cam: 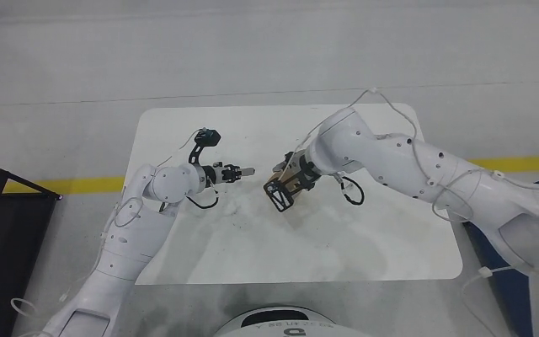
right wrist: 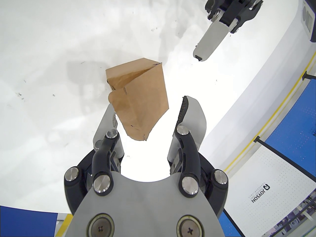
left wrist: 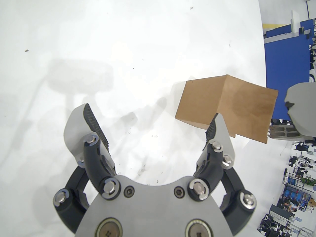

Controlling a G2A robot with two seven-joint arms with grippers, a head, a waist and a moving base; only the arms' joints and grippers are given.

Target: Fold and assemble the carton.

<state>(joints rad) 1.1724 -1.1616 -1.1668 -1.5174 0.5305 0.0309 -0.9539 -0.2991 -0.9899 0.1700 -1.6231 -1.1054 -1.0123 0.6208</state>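
Note:
The carton (cam: pixel 284 177) is a small brown cardboard box, partly folded, with a loose flap hanging off one end (right wrist: pixel 134 127). It sits between the wide-apart fingers of my right gripper (right wrist: pixel 148 103), leaning against one finger (right wrist: pixel 108 122), with a gap to the other. The right gripper (cam: pixel 280 198) is open over the middle of the white table (cam: pixel 354 244). My left gripper (left wrist: pixel 151 112) is open with nothing between its fingers. It points at the carton (left wrist: pixel 222 107) from a short distance and does not touch it. Its tip (right wrist: pixel 201 54) hovers short of the box.
The tabletop (left wrist: pixel 123 38) around the box is bare, with small dark specks. A yellow floor line (cam: pixel 76 184) runs past the table. A black stand (cam: pixel 17 202) is at the far left. Blue panels (left wrist: pixel 284 57) stand beyond the table's edge.

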